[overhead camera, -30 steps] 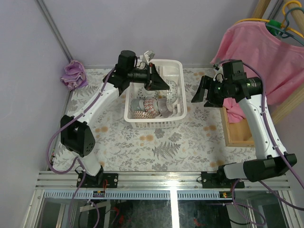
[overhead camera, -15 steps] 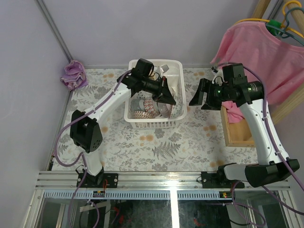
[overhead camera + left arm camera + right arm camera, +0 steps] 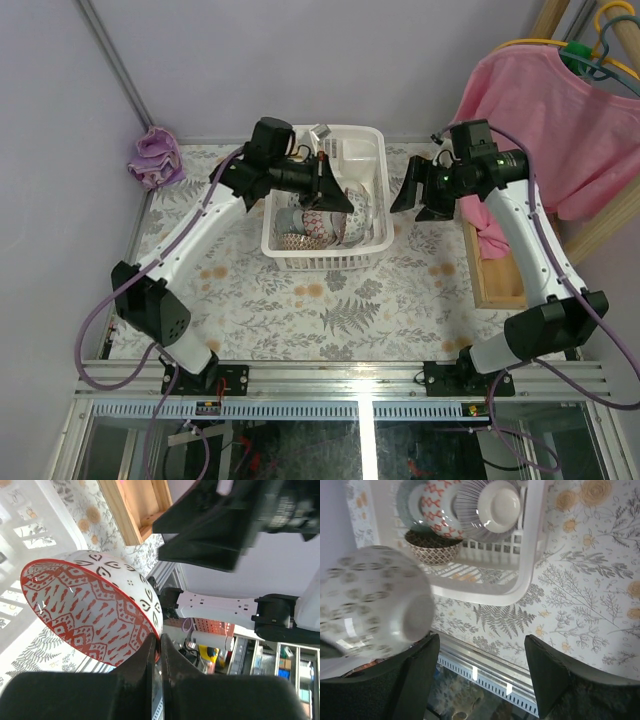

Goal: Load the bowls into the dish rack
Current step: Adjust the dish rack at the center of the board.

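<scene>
From above, my left hand (image 3: pixel 335 195) hangs over the right half of the dish rack (image 3: pixel 322 262), which sits at the far middle of the counter (image 3: pixel 330 320); my right hand (image 3: pixel 412 192) is just off the rack's right wall, fingers apart and empty; so the left arm is the one placed for the drop, and the way in is straight down.

On the left wrist camera the fingers are clamped on the rim of a bowl (image 3: pixel 85 610), white outside with dark leaf marks, red lattice inside; it is tipped on edge, mouth turned sideways, which should suit standing it beside the others.

On the right wrist camera the loaded bowls (image 3: pixel 490 502) lean on edge in the rack, one striped, one red-patterned, one brown-patterned; the blurred pale shape at the left is, I think, the bowl my left hand carries, near the rack's corner.
</scene>
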Controlling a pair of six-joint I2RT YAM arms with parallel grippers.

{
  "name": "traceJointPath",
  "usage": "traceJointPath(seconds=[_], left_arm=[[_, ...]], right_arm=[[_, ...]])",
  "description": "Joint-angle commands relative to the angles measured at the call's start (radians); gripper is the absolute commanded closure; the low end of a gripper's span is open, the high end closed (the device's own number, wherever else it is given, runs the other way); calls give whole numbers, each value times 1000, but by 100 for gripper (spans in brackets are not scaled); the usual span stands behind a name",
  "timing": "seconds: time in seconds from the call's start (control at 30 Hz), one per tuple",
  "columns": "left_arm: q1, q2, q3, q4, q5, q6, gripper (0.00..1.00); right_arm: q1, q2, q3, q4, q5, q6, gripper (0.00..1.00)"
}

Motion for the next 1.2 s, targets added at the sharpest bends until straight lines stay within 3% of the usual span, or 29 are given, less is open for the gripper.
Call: traceJointPath(seconds=[0.0, 0.13, 0.33, 0.57, 0.67, 0.83, 0.93, 1.17], left_arm=[[30, -103, -10, -64, -54, -106, 100], [63, -177, -16, -93, -176, -140, 100], [89, -202, 49, -290, -330, -64, 100], [139, -231, 22, -325, -320, -48, 100], [165, -230, 57, -334, -328, -33, 100], [194, -233, 117, -315, -337, -38, 100], [207, -235, 124, -305, -338, -60, 100], [221, -233, 145, -315, -339, -112, 100]], right_arm=[[26, 53, -23, -38, 40, -56, 24], [44, 196, 135, -69, 158, -81, 24], [46, 448, 425, -131, 320, -105, 24], [50, 647, 618, -124, 390, -112, 25], [71, 625, 654, -109, 416, -95, 24], [80, 443, 531, -158, 444, 35, 16], [82, 307, 402, -196, 385, 181, 11], [140, -8, -10, -122, 261, 659, 1]])
